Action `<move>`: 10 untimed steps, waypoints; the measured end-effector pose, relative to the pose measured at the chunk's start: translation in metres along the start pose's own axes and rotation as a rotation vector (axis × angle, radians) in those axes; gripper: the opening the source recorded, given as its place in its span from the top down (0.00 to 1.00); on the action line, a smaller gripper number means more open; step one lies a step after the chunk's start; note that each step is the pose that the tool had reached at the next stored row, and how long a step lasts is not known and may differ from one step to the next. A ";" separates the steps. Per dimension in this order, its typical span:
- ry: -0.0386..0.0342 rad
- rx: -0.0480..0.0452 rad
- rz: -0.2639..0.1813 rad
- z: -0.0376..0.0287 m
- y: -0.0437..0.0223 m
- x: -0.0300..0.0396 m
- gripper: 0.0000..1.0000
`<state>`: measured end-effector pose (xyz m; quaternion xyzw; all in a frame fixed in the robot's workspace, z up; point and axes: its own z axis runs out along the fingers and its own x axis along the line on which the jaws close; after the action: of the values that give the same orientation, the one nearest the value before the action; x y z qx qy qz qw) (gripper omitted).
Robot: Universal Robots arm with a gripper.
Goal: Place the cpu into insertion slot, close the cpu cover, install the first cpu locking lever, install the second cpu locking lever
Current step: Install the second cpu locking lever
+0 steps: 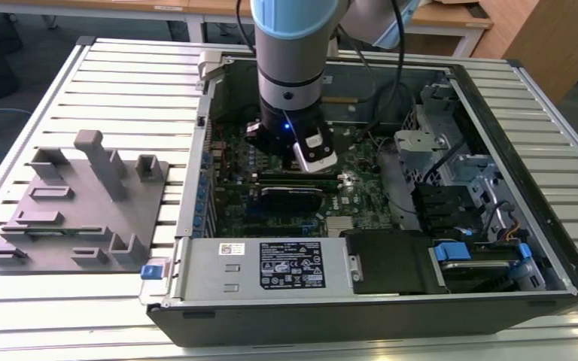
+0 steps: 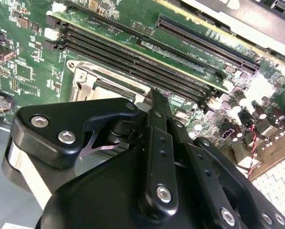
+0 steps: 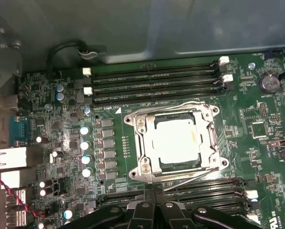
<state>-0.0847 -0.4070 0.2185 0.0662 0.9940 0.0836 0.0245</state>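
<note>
In the first wrist view the cpu (image 3: 175,143) lies flat in the insertion slot (image 3: 214,113), its silvery-grey top showing through the window of the cpu cover (image 3: 143,143), which lies down over it. A thin wire locking lever (image 3: 195,177) runs slanted along the socket's edge nearest my gripper (image 3: 151,191). The black fingers are shut together with nothing visibly between them, the tips right at that edge. In the second wrist view my gripper (image 2: 154,98) sits just beside the socket frame (image 2: 92,81). In the exterior view my gripper (image 1: 304,167) reaches down into the open computer case over the green board.
Long black memory slots (image 3: 152,86) flank the socket on both sides. Capacitors (image 3: 85,143) stand beside it. In the exterior view, the case walls (image 1: 530,150) surround the board, a power supply (image 1: 269,267) sits at the front, and a grey fixture tray (image 1: 78,203) lies on the exterior view's left.
</note>
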 end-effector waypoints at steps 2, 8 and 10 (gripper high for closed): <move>-0.0003 0.0029 0.000 0.0002 -0.0001 0.0000 0.90; -0.0022 0.0165 -0.001 0.0035 -0.0006 0.0001 0.90; -0.0024 0.0182 -0.001 0.0047 -0.0005 0.0002 0.90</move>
<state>-0.0847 -0.4067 0.2137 0.0659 0.9947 0.0744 0.0251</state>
